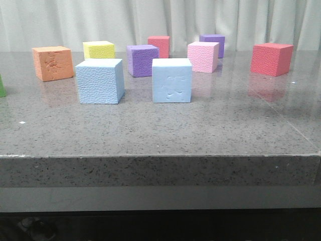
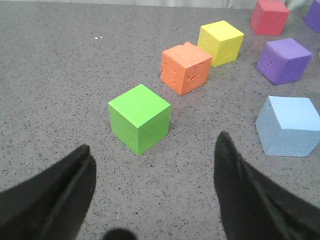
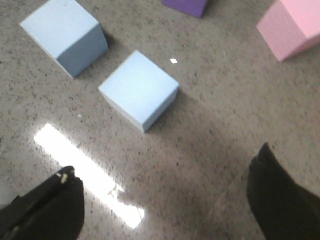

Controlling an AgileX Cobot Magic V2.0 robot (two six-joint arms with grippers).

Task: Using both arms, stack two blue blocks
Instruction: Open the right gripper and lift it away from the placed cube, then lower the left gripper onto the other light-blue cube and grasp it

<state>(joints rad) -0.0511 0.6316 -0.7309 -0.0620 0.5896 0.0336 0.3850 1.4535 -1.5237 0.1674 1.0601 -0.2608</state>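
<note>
two pebbled foam blue blocks (image 1: pixel 100 81) (image 1: pixel 172 80) sit apart mid-frame on the speckled stone table (image 1: pixel 160 130), left gripper (image 2: pixel 152 160) and right gripper (image 3: pixel 165 172) both spread, holding nothing

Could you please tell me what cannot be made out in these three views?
- Green cube: front view, cut off by the left edge.
- Both arms: absent from the front view.
- Left gripper and right gripper: only the fingers show; bottom edges cut the rest.
- Pink cube: right wrist view, cropped at the corner.

Low front view; downward-angled wrist views
</note>
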